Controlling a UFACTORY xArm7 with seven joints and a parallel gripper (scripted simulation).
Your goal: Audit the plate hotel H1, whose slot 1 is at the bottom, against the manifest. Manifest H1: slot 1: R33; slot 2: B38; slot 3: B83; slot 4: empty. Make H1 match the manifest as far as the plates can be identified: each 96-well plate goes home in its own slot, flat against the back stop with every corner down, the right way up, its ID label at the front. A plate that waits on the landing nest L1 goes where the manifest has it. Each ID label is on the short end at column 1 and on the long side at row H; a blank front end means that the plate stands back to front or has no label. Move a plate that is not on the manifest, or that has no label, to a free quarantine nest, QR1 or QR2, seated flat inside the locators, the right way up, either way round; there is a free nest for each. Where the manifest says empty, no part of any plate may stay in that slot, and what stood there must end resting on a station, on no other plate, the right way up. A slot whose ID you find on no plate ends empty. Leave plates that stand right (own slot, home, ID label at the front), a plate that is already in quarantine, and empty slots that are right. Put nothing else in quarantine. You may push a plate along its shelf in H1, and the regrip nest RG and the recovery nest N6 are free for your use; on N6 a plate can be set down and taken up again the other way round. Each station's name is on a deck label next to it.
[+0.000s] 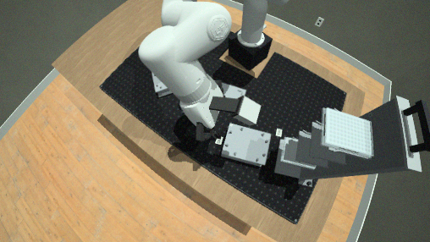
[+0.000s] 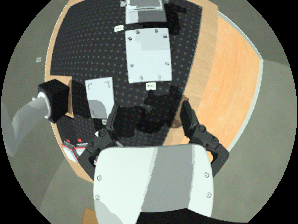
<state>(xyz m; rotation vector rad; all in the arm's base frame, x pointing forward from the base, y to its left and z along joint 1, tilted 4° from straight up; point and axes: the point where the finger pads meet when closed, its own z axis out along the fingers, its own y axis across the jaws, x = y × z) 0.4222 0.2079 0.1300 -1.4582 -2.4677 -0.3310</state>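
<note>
The plate hotel H1 (image 1: pixel 322 148) stands at the right end of the black mat, seen from above. A white 96-well plate (image 1: pixel 348 132) lies on its topmost level. Lower shelves step out to the left, and a pale plate edge (image 1: pixel 287 149) shows on one; no labels can be read. My gripper (image 1: pixel 205 131) hangs low over the mat, left of a grey nest (image 1: pixel 246 144). Its fingers are wide open with nothing between them.
The grey nest with locator pins (image 2: pixel 149 56) lies between the gripper and the hotel, with small deck labels (image 1: pixel 218 140) beside it. A flat, pale nest sits behind it. Another nest (image 1: pixel 160 85) is partly hidden by the arm. The robot base (image 1: pixel 250 46) is at the back.
</note>
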